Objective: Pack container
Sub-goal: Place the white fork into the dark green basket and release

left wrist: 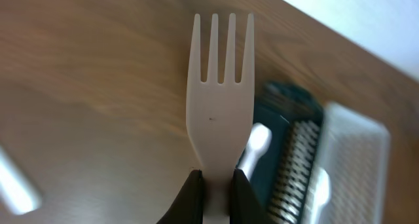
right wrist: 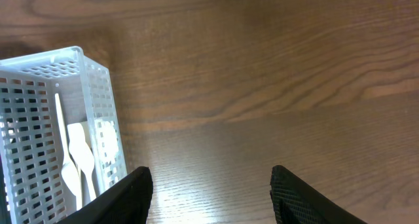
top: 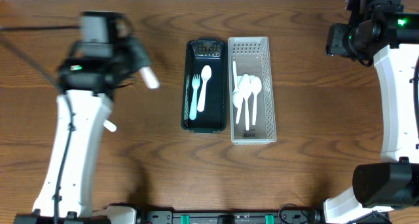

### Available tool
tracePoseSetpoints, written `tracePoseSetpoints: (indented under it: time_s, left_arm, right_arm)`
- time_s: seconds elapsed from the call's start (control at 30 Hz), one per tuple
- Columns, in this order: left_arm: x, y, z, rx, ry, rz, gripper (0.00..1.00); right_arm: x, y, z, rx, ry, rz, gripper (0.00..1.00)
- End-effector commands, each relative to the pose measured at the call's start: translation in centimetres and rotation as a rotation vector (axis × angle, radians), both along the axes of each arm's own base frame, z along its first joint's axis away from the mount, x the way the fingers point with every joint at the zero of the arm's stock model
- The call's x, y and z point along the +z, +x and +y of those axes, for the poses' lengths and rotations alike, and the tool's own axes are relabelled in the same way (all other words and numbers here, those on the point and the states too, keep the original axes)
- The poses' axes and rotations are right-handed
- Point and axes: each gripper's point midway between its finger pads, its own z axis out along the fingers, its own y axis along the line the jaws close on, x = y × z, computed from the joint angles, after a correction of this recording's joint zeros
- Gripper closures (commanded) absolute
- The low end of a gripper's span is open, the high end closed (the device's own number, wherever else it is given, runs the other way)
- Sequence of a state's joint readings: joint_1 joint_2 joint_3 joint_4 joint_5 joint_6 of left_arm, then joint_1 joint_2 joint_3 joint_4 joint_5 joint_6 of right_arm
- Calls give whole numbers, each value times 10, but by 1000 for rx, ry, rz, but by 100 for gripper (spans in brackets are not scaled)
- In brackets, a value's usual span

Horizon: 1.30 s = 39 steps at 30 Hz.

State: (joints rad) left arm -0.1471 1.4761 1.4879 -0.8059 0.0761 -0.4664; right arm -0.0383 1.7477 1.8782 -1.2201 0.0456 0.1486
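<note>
1. Pinched between the left gripper's (left wrist: pixel 216 185) two black fingers (left wrist: pixel 188 196) is the handle of a white fork (left wrist: pixel 219 86). The jaws are closed tight on it, and its four tines point straight away from them.
2. Below the fork lies bare wooden table (left wrist: pixel 98 73). Ahead of these jaws and to their right sits the dark bin (left wrist: pixel 288 99), with the white basket (left wrist: pixel 353 139) just past it.
3. From overhead, the left arm is blurred and hangs over the table, well to the left of the bin.
4. Inside the bin lie a second fork (top: pixel 194 96) and a spoon (top: pixel 203 90), side by side along its length, bowl and tines toward the far end.
5. The basket touches the bin's right wall or stands just beside it. It holds several white spoons (top: pixel 247 96) and a thin white piece (top: pixel 235 73) that is too small to name.
6. The right gripper (right wrist: pixel 211 188) stands about half open, its fingers (right wrist: pixel 131 198) well apart. Nothing is between them, only tabletop beneath.
7. The basket's corner is to the left of these jaws, apart from the left finger, and its spoons show through the mesh wall.
8. From overhead, the right arm is at the table's far right edge, well clear of both containers.
</note>
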Motion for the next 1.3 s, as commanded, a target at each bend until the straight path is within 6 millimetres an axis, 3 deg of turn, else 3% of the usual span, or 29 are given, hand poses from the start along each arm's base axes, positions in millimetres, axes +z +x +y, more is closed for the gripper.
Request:
tracePoseSetpoints:
  time_s: [0.0,0.1,0.2,0.37,0.5,0.57,0.63,0.73,0.9,1.1,1.27]
  left_arm:
    - [-26,5,-51,-141,23,44,94]
    - [-53,9,-86,-248,57,82,94]
    - [-94,12,-107,-308,90,164,94]
    - [-159,8,-118,-336,130,316,94]
    - [-184,4,-119,-341,147,379,93]
    - [-185,4,-118,-355,155,378,77]
    - [-183,5,-119,-374,164,368,66]
    - [-176,7,-119,-409,179,350,57]
    - [-148,18,-119,-468,238,304,56]
    - [-82,34,-103,-473,366,213,56]
    - [-29,46,-58,-328,410,117,53]
  right_arm:
    - [2,0,-8,-13,-13,-5,39]
    - [2,0,-8,-13,-13,-4,39]
    - [2,0,-8,-13,-13,-2,39]
    - [2,-1,-8,-13,-13,-1,39]
    - [1,-1,-8,-13,-13,2,39]
    - [1,-1,-8,-14,-13,2,39]
    - [1,-1,-8,-13,-13,2,39]
    - [1,-1,-8,-13,-13,2,39]
    - [1,-1,-8,-13,-13,2,39]
    - [1,-1,-8,-14,-13,2,39]
    - [1,-1,-8,-14,-13,2,39]
